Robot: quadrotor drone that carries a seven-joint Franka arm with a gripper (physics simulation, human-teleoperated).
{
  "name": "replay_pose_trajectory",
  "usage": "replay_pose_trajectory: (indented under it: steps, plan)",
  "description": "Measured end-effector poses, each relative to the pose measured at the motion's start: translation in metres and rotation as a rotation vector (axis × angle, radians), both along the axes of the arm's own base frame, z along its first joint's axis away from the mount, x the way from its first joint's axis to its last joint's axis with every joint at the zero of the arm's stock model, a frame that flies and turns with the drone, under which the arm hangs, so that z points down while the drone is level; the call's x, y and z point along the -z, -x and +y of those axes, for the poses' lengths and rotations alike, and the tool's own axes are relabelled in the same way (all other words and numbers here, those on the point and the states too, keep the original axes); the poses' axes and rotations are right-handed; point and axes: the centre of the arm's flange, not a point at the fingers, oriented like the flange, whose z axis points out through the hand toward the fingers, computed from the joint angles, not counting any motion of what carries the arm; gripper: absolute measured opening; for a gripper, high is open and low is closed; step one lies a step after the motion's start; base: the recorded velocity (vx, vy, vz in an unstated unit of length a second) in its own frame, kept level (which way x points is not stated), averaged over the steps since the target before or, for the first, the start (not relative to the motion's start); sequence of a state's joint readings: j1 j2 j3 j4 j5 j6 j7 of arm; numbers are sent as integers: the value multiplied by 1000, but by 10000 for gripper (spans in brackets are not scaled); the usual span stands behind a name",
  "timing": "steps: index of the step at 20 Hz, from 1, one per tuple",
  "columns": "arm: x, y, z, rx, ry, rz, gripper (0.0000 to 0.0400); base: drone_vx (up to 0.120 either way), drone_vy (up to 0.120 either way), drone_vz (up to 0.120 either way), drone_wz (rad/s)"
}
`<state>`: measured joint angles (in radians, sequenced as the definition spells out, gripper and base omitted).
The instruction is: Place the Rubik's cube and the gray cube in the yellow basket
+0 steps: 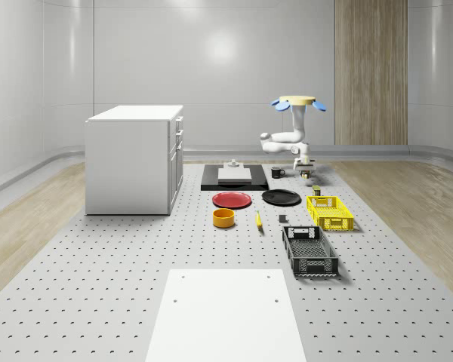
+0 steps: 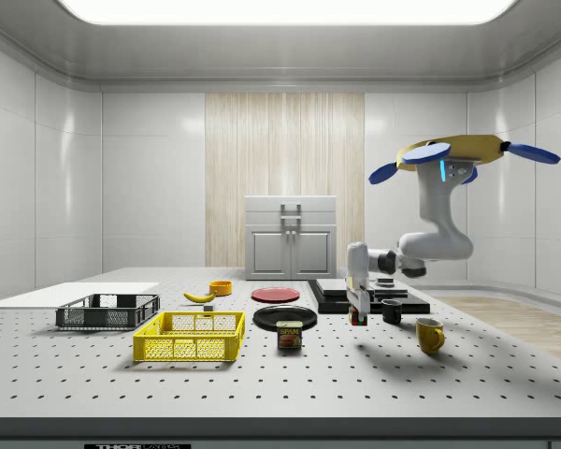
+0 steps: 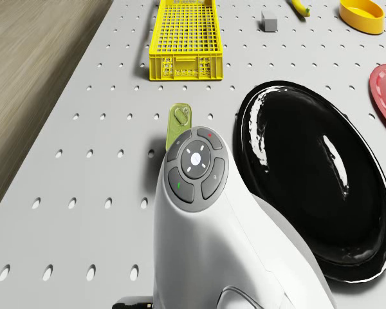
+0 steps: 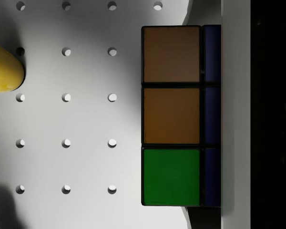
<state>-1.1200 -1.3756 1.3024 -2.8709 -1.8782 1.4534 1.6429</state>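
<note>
White panelled walls and a strip of wood cladding enclose a pale perforated table [image 1: 98, 294] that carries everything in play. Over its far right part in the whole-scene view the drone [image 2: 453, 150] hovers, arm folded down so the gripper [image 2: 358, 313] hangs low near a dark mug [image 2: 392, 311] and a yellow mug [image 2: 430, 334]. In the wrist view the Rubik's cube [image 4: 171, 117] sits right against the camera, brown and green stickers facing out, and it appears pinched between the fingers, so I judge the claw closed on the Rubik's cube, held just above the surface. The yellow basket [image 1: 329, 212] stands well apart on the near side of a black plate [image 3: 321, 187], with a Spam tin [image 2: 290, 335] between the gripper and the basket in the side view. The gray cube [image 3: 269, 20] lies on the table just beside the basket, close to a banana [image 1: 258, 219], and waits its turn.

The step in hand looks like the carry. To do it well, lift enough to pass over the tin and the basket's rim, keep the grip firm and the wrist level while the drone travels, centre the cube over the basket's mesh floor, then lower before letting go so it does not bounce out
</note>
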Motion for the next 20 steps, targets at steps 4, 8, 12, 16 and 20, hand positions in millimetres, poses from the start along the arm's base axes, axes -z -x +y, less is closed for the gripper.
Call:
replay_pose_trajectory:
  steps: [4,8,12,16,20]
  plan:
    - [6,0,0,0,0,0,325,0,0,120,0]
    - [8,0,0,0,0,0,325,20,0,120,0]
    - [9,0,0,0,0,0,325,120,10,10,0]
    - [10,0,0,0,0,0,325,120,120,0,0]
    - [10,0,0,0,0,0,325,120,100,0,0]
